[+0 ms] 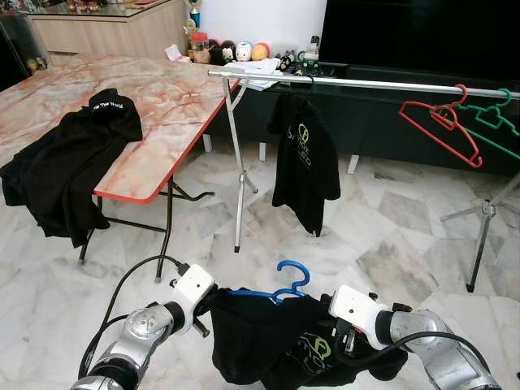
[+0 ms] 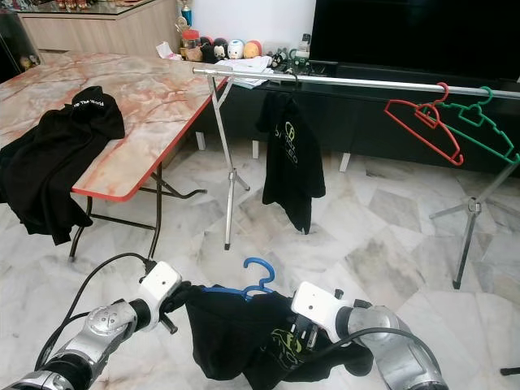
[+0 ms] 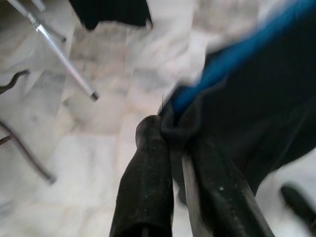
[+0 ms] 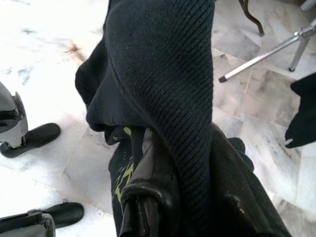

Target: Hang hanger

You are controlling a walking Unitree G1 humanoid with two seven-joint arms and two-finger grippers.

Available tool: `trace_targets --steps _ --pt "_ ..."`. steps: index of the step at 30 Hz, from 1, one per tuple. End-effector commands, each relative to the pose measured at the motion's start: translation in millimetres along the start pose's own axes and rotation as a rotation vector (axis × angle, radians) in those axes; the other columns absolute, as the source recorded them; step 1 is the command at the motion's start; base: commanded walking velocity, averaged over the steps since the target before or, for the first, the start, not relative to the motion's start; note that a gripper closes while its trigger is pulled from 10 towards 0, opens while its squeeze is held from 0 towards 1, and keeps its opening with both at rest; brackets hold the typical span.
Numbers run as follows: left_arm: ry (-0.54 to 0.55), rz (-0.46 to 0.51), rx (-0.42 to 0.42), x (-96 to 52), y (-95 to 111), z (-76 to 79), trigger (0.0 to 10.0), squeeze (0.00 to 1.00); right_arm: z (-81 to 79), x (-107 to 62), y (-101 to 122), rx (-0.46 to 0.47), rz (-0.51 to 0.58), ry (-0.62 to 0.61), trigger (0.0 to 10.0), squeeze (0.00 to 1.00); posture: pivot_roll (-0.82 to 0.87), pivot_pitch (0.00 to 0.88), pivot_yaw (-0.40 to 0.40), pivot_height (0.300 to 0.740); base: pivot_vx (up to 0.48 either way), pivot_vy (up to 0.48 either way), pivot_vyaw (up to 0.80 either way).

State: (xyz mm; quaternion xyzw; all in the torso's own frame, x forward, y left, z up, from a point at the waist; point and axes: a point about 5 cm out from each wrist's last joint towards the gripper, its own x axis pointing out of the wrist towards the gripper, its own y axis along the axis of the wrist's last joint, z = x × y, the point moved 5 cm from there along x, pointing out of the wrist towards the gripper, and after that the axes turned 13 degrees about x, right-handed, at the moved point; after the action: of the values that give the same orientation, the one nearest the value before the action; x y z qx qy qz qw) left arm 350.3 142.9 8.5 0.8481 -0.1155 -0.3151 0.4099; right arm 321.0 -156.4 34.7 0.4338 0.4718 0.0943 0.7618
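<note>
A black shirt (image 1: 268, 341) on a blue hanger (image 1: 286, 286) hangs between my two arms, low in front of me above the floor. My left gripper (image 1: 207, 305) is shut on the shirt's left shoulder and hanger end (image 3: 173, 118). My right gripper (image 1: 335, 331) is shut on the shirt's right shoulder, with ribbed black fabric (image 4: 163, 98) draped over its fingers. The silver clothes rail (image 1: 357, 83) stands ahead, with another black shirt (image 1: 302, 158) hanging on it.
A red hanger (image 1: 443, 123) and a green hanger (image 1: 491, 118) hang at the rail's right end. A marble-top folding table (image 1: 154, 122) on the left carries a black garment (image 1: 69, 158). The rail's tripod legs (image 1: 237, 187) stand on the marble floor.
</note>
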Motion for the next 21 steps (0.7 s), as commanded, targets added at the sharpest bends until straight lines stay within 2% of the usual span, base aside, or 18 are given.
trace_targets --steps 1,2,3,4,5,8,11,12,17,20,21 --pt "0.0 -0.103 0.07 -4.7 -18.4 -1.3 0.0 0.0 6.8 -1.1 12.3 -0.008 0.045 -0.027 10.0 0.0 0.05 0.078 0.017 0.74 0.0 0.0 0.0" --pt "-0.003 -0.169 0.129 -7.2 -28.6 -2.1 0.0 0.0 7.9 -1.1 13.4 -0.004 0.049 -0.034 10.0 0.0 0.05 0.078 0.017 0.74 0.0 0.0 0.0" --pt "-0.003 -0.169 0.129 -7.2 -28.6 -2.1 0.0 0.0 7.9 -1.1 13.4 -0.004 0.049 -0.034 10.0 0.0 0.05 0.078 0.017 0.74 0.0 0.0 0.0" --pt "-0.004 -0.261 0.191 -12.0 -43.2 -3.8 0.0 0.0 12.7 -2.0 15.3 0.001 0.058 -0.061 10.0 0.0 0.05 0.077 0.017 0.74 0.0 0.0 0.0" --pt "-0.004 -0.297 0.211 -14.4 -49.2 -4.6 0.0 0.0 15.2 -2.5 16.3 0.004 0.062 -0.074 10.0 0.0 0.05 0.077 0.017 0.74 0.0 0.0 0.0" --pt "-0.04 -0.352 0.256 -19.6 -60.0 -2.0 0.0 0.0 21.9 -4.3 21.3 0.031 0.088 -0.103 10.0 0.0 0.05 0.079 0.017 0.74 0.0 0.0 0.0" --pt "-0.11 -0.356 0.295 -21.6 -64.1 7.9 0.0 0.0 29.3 -6.2 28.9 0.066 0.13 -0.138 10.0 0.0 0.05 0.08 0.016 0.74 0.0 0.0 0.0" --pt "-0.149 -0.347 0.305 -21.6 -64.4 14.4 0.0 0.0 35.1 -7.0 34.1 0.099 0.161 -0.17 10.0 0.0 0.05 0.08 0.016 0.74 0.0 0.0 0.0" --pt "-0.223 -0.321 0.326 -20.1 -61.5 26.9 0.0 0.0 52.5 -10.7 47.2 0.206 0.249 -0.268 10.0 0.0 0.05 0.082 0.017 0.74 0.0 0.0 0.0" --pt "-0.262 -0.26 0.325 -15.0 -50.3 34.2 0.0 0.0 69.0 -15.2 57.3 0.4 0.351 -0.337 10.0 0.0 0.05 0.082 0.016 0.74 0.0 0.0 0.0" --pt "-0.263 -0.258 0.324 -14.8 -49.8 34.4 0.0 0.0 69.2 -15.3 58.2 0.417 0.36 -0.334 10.0 0.0 0.06 0.082 0.017 0.74 0.0 0.0 0.0"
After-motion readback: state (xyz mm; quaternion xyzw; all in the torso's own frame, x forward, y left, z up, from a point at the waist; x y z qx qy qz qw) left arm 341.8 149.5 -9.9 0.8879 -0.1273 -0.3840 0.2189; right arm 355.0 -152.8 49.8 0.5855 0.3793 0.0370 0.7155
